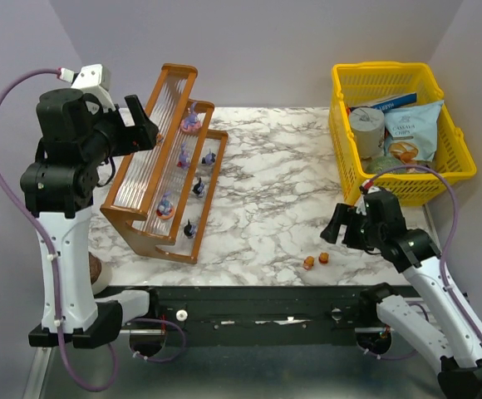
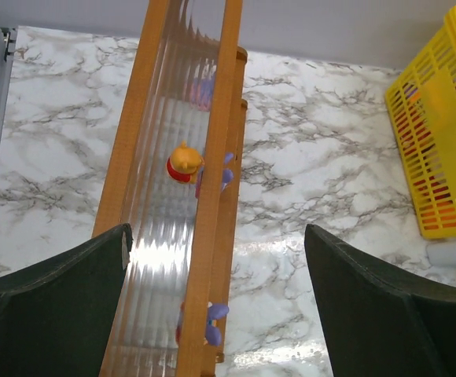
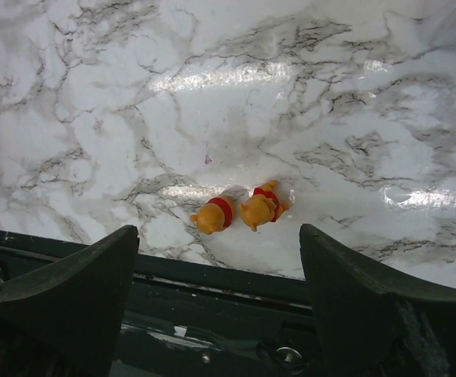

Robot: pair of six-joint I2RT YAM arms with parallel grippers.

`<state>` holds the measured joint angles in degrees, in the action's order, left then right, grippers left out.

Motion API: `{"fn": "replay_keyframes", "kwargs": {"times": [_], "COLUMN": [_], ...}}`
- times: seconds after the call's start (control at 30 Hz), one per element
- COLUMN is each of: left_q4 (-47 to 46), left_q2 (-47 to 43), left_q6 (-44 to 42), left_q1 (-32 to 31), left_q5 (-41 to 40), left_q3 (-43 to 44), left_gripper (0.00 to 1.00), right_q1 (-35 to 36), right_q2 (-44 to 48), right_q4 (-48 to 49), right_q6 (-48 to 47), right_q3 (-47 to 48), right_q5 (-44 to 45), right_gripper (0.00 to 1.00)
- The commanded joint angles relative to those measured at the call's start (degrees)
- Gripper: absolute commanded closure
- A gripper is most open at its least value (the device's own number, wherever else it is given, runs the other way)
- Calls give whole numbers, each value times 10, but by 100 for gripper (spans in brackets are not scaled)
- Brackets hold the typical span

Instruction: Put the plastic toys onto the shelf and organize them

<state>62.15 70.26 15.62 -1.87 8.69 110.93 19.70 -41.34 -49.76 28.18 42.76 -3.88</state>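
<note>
Upper left, over shelf: left gripper gaping, empty; lower right, right gripper likewise (above two orange toys, perhaps toppled).

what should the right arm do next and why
Probably lower the right gripper onto the left orange toy in its wrist view and close on it. Its jaws stand open and empty, and that toy and the other orange toy lie side by side on the marble table right below, not yet on the shelf. The left gripper, open over the shelf, holds nothing either.
</note>
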Motion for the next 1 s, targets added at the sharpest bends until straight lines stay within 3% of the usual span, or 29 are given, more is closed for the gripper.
{"fn": "replay_keyframes", "kwargs": {"times": [0.0,0.27,0.47,0.73,0.97], "left_q4": [-54,-70,-75,-84,-95], "left_q2": [-31,-56,-47,-18,-6], "left_q6": [33,33,14,-1,-4], "left_q1": [4,4,4,4,4], "left_q5": [15,8,6,25,33], "left_q3": [-44,-55,-46,-30,-25], "left_gripper": [1,1,1,1,1], "right_q1": [35,266,361,391,391], "right_q2": [2,-84,-151,-230,-270], "right_q4": [1,7,1,-10,41], "right_q6": [67,207,331,440,435], "right_q3": [-20,-16,-24,-32,-42], "right_q5": [31,168,231,280,293], "right_gripper": [13,18,34,33,31]}}
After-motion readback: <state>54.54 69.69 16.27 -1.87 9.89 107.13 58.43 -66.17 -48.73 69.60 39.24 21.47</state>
